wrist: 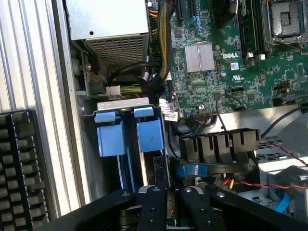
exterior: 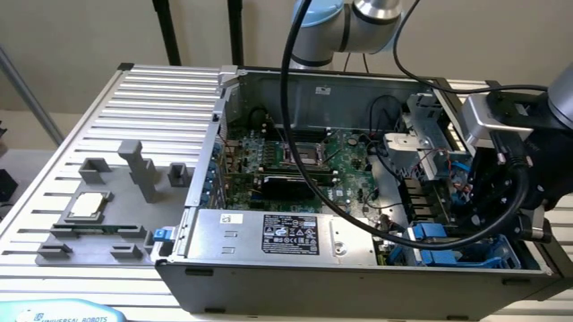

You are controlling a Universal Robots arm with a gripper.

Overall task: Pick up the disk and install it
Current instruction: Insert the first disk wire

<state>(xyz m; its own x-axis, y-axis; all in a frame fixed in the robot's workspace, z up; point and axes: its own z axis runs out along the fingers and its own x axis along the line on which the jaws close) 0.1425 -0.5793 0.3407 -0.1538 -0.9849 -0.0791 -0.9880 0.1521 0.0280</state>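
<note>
Seen edge-on in the wrist view, the disk [wrist: 153, 166] is a thin dark slab with a blue rail end [wrist: 150, 134] at its far side. It stands in the drive bay at the corner of the open computer case [exterior: 268, 278]. A second blue rail tab [wrist: 111, 134] sits beside it under a white metal lip. My gripper [wrist: 171, 192] is right at the disk's near edge, its black fingers [wrist: 153, 207] closed in on the slab. In the exterior view, the gripper's black body [exterior: 501, 194] reaches down into the case at the exterior view's right, above the blue drive cage [exterior: 474, 255].
The green motherboard [exterior: 304, 161], the grey power supply [exterior: 278, 235] and loose cables [wrist: 144, 72] crowd the case. A row of black connectors [wrist: 216, 144] lies beside the bay. A grey fixture holding a small square chip [exterior: 90, 204] sits on the ribbed table. A keyboard [wrist: 19, 168] lies outside the case wall.
</note>
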